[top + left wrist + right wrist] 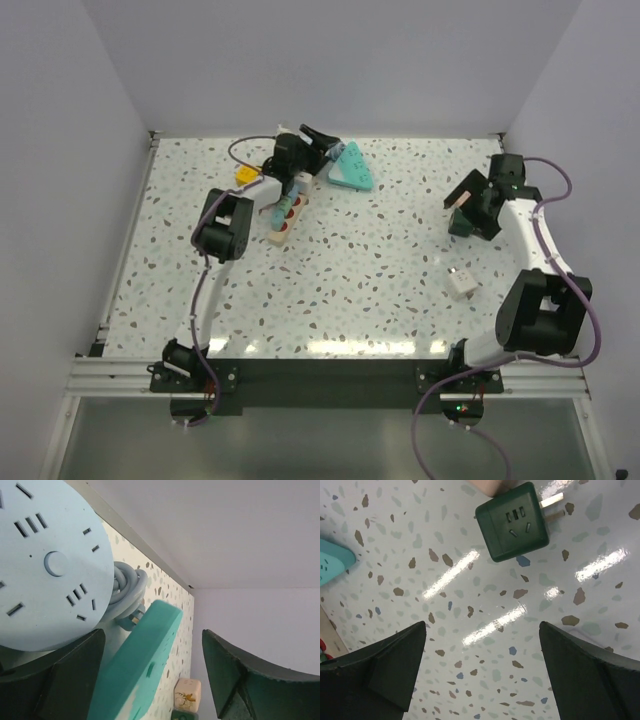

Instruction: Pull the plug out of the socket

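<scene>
The socket is a long cream power strip (284,216) with round red outlets, lying left of centre at the back. A light-blue plug (297,181) stands at its far end, partly hidden by my left arm. My left gripper (320,142) is open and empty beyond the strip, beside the teal triangular block (352,168). In the left wrist view the open fingers (75,675) flank the teal block (140,665); the strip is out of that view. My right gripper (472,205) is open and empty at the far right. The strip's red edge (322,650) shows in the right wrist view.
A light-blue round disc with slots (47,565) and a coiled grey cable (127,587) sit close to the left wrist camera. A dark green adapter cube (515,522) lies ahead of the right fingers (390,670). A white cube (460,283) and a yellow piece (245,175) lie on the table.
</scene>
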Tool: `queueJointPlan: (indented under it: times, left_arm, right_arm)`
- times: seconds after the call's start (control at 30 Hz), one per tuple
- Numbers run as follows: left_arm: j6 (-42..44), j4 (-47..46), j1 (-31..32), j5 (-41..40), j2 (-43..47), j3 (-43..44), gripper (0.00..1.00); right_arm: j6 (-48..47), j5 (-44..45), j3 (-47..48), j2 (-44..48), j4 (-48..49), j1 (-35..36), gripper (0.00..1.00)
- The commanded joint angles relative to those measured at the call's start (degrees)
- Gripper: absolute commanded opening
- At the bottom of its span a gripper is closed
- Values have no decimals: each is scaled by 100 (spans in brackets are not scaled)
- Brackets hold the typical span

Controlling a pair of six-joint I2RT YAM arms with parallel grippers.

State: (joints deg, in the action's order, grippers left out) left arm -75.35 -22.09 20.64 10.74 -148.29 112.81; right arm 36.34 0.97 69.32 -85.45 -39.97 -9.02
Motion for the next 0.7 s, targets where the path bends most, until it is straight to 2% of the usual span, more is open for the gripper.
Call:
queueJointPlan:
  times: [0.0,0.2,0.4,0.53,0.63,0.67]
  left_arm:
    - [108,-6,-69,-362,388,-101,86]
    - [450,81,-78,-275,976,-225,92]
    - [1750,581,-78,33,2109,-549,93]
    - [3314,1907,-78,-72,2936,-1014,94]
    - [4307,3565,-87,-685,3446,-1357,94]
    - [4518,3788,-87,-809,3656,-1489,93]
  right_arm:
    - [-223,-484,283,-190,252,119,99]
    - [-408,-739,486,-314,340,426,99]
    - [-803,-1002,723,-472,419,839,99]
    - [-865,-1196,855,-648,411,1068,99]
    - [-883,-1257,864,-719,411,1148,99]
    - [-883,-1266,855,-762,411,1174,99]
